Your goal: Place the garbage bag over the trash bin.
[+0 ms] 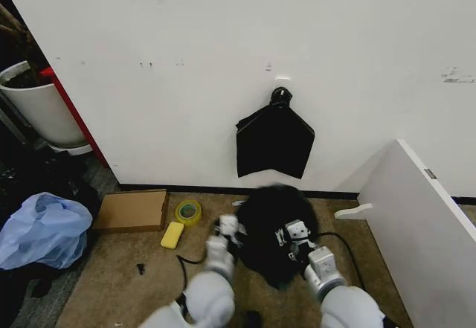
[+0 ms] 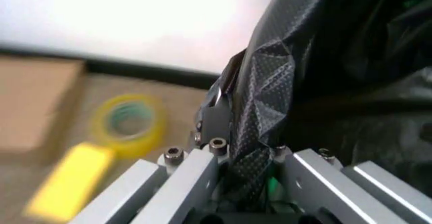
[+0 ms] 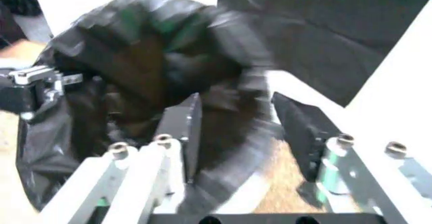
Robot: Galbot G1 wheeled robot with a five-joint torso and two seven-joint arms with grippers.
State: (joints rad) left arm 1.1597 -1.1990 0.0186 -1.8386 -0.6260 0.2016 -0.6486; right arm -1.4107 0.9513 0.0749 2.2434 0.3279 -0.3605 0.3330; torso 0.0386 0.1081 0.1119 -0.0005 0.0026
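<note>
- Left gripper point(image 1: 227, 230), lower centre of the head view: clenched on the garbage bag point(image 1: 268, 227). The left wrist view shows a pleat of black film pinched tight between its jaws, running up and away from them.
- Right gripper point(image 1: 293, 236), just right of the left one, at the bag's other side. In the right wrist view its two dark fingers point(image 3: 187, 128) stand apart with a fold of bag hanging between them (gap visible beside the far finger); reads as released, not clamped.
- Garbage bag: glossy, wrinkled black mass held by the left gripper only, low on the brown carpet point(image 1: 119, 283), just below the wall's dark baseboard. It billows open toward the right wrist camera.
- Trash bin: not identifiable; the bag covers the spot between the grippers.
- Beyond, on the white wall point(image 1: 223, 60) directly above the bag: flat black sheaf of bags point(image 1: 274, 142) with a knotted top.
- Left of the grippers on the carpet: yellow tape roll point(image 1: 188, 211), yellow block point(image 1: 172, 235), cardboard piece point(image 1: 134, 210).
- Far left: light blue bag point(image 1: 41, 230); white tub point(image 1: 41, 105) at upper left.
- Right edge: white panel point(image 1: 424, 224).
</note>
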